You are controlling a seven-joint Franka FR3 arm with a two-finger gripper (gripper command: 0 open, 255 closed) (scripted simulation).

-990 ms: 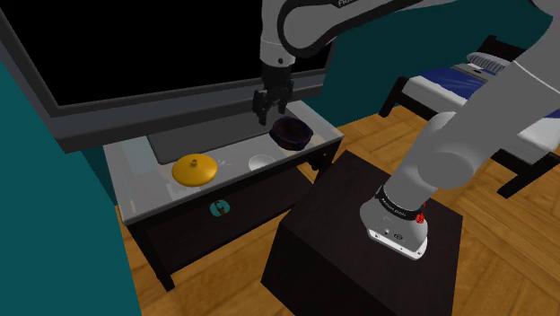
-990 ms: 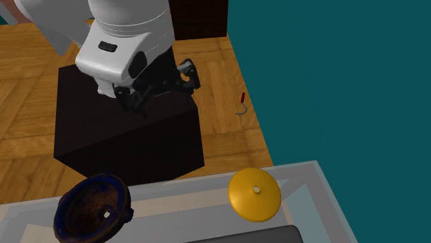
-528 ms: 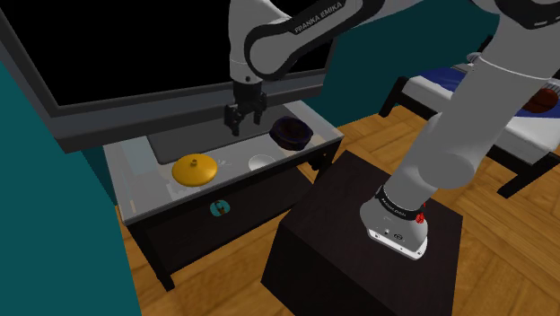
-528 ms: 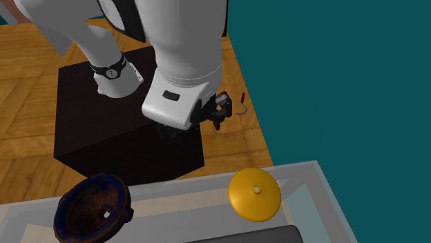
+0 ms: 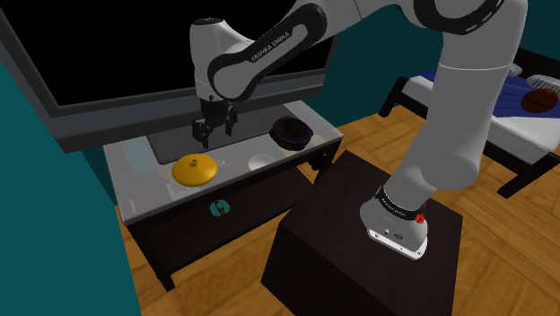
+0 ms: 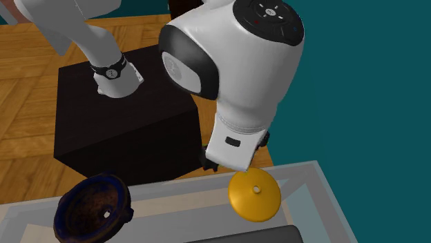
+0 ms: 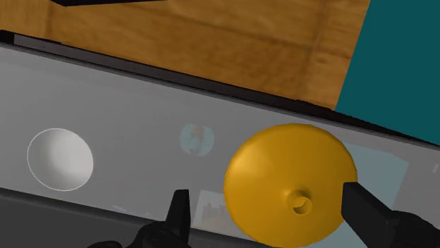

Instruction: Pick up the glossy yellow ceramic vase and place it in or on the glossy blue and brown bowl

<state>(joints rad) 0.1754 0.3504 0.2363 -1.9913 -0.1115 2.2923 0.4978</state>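
Vase (image 7: pixel 289 184), squat and yellow with its small neck opening pointing up, sits on the grey surface (image 7: pixel 127 106) below and a little to one side of the claw (image 7: pixel 266 199), whose fingers (image 7: pixel 180 210) stand apart on either side without touching it, so the claw must still shift over towards the neck before descending.

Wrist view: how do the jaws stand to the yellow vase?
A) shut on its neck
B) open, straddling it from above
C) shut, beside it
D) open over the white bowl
B: the jaws stand apart, with the vase between and below them; the shoulder view shows a gap above it.
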